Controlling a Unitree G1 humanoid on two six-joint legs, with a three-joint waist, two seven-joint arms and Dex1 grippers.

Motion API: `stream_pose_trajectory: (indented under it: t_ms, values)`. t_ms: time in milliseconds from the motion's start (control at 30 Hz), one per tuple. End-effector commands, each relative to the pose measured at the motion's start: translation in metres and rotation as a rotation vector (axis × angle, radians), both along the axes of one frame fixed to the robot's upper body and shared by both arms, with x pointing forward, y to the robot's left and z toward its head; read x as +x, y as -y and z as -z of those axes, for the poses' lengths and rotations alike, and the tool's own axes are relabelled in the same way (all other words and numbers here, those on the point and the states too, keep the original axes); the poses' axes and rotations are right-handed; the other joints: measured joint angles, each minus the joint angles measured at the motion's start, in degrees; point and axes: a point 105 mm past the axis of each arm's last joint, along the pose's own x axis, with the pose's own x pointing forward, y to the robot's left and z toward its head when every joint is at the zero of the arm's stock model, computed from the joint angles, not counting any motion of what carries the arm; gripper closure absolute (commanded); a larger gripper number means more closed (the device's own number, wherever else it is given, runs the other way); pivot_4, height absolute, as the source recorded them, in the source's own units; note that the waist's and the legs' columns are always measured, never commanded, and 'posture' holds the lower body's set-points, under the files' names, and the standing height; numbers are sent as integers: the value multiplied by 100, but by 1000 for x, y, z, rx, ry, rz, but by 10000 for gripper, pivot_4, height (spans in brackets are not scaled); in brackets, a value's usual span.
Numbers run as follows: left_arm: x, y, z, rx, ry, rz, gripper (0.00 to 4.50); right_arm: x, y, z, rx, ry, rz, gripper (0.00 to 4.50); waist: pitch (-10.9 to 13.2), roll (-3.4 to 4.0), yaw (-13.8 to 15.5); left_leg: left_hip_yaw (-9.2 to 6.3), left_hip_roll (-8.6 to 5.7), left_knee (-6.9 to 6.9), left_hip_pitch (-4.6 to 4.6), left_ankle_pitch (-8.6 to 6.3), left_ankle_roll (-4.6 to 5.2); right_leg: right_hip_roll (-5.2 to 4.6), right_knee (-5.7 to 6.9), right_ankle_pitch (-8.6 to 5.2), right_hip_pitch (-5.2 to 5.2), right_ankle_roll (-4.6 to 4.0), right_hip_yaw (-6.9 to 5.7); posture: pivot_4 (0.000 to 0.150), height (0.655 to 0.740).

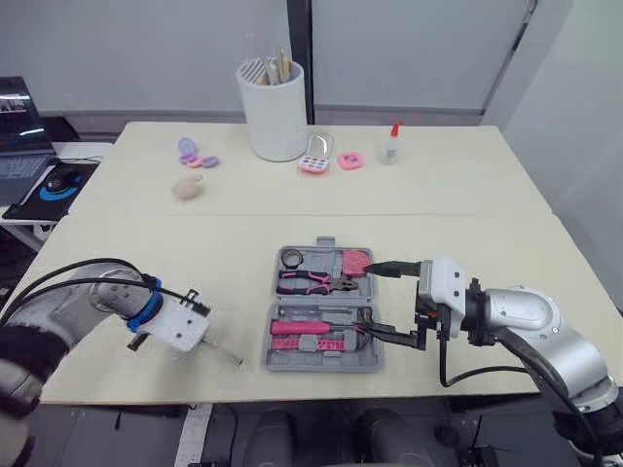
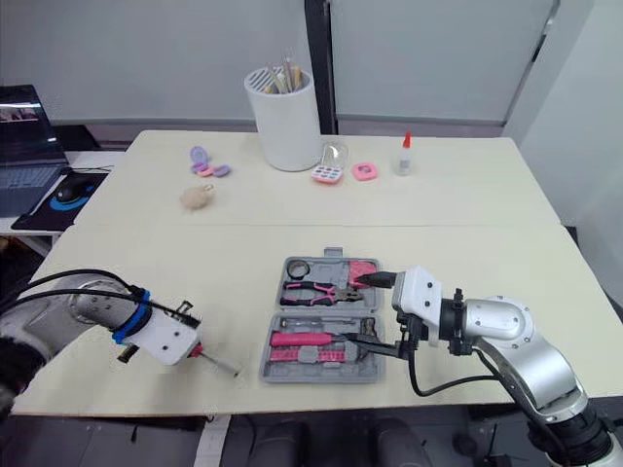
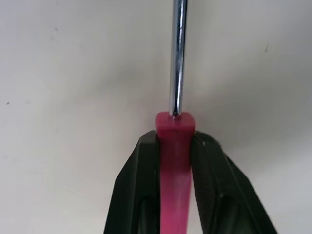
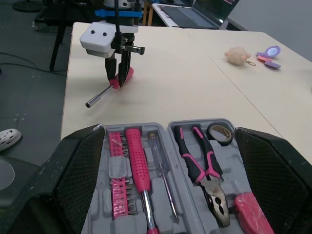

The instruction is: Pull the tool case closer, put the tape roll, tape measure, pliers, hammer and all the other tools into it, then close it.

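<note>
Left gripper [image 3: 175, 141]: clamped on the pink-handled, chrome-shafted screwdriver [image 3: 178, 73], right at the collar where the shaft enters the handle.
Screwdriver position: at the near left of the cream table [image 1: 467, 195], well apart from the case, with the shaft pointing low across the surface. You cannot tell whether the tip touches.
Handling, judged: light and stiff. The chrome is slick, so you keep your hold on the handle. A grip this close to the collar may let it pivot, so carry it level and slowly.
Right gripper [image 1: 394, 302]: spread wide and holding nothing, at the right edge of the case, one finger by the far half and one by the near half.
Grey moulded plastic tool case [image 1: 323, 367]: open flat at the near centre, between your arms.
Near half: a pink ribbed-handled tool [image 1: 302, 328] and a row of bits are seated.
Far half: pink-and-black-handled pliers [image 1: 311, 284], a dark tape roll [image 1: 293, 259] and a pink block-shaped tool [image 1: 352, 261] are seated.
Progress, judged: the screwdriver is the tool left outside, and the case is not yet closed.
Far table: a white cylindrical holder [image 1: 275, 112] and small items, unrelated.
</note>
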Motion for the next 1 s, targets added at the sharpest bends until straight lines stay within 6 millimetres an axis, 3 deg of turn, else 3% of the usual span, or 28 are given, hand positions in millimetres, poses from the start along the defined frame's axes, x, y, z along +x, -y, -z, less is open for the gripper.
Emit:
stream_pose_trajectory:
  t_ms: [33,167,267,467,867,1000]
  values:
    - [3,3,-27,-89,55,-325,39640,-3,-5,-6,23,27,-15,0,0,0,27,0,-3,0,1,0,0,0,-1,0,0,1,0,1500,7400]
    - [-5,7,-25,-196,-6,-704,39640,-5,-10,-5,29,28,-26,0,0,0,45,3,-6,0,1,-1,1,12,-2,-14,-1,25,4,1500,7400]
    - [-1,12,-23,-331,-29,-992,39640,-3,-10,-5,31,31,-23,0,0,0,53,3,-9,0,0,-1,1,17,-1,-17,-1,30,5,1500,7400]
    - [8,35,-7,-496,-73,-1273,39640,-4,-10,-4,28,21,-28,0,-1,-7,54,-1,-10,2,-3,-1,1,19,-1,-17,-2,30,8,1500,7400]
    - [30,45,18,-494,14,-1303,39640,-4,-10,1,20,19,-17,0,-6,-3,60,-2,-13,0,1,-1,0,7,-1,-2,-1,5,12,1500,7400]
    - [30,49,15,-529,12,-1294,27305,-4,-9,2,20,18,-17,0,-7,-4,69,-2,-13,1,0,-1,0,6,-2,-2,1,5,11,1500,7400]
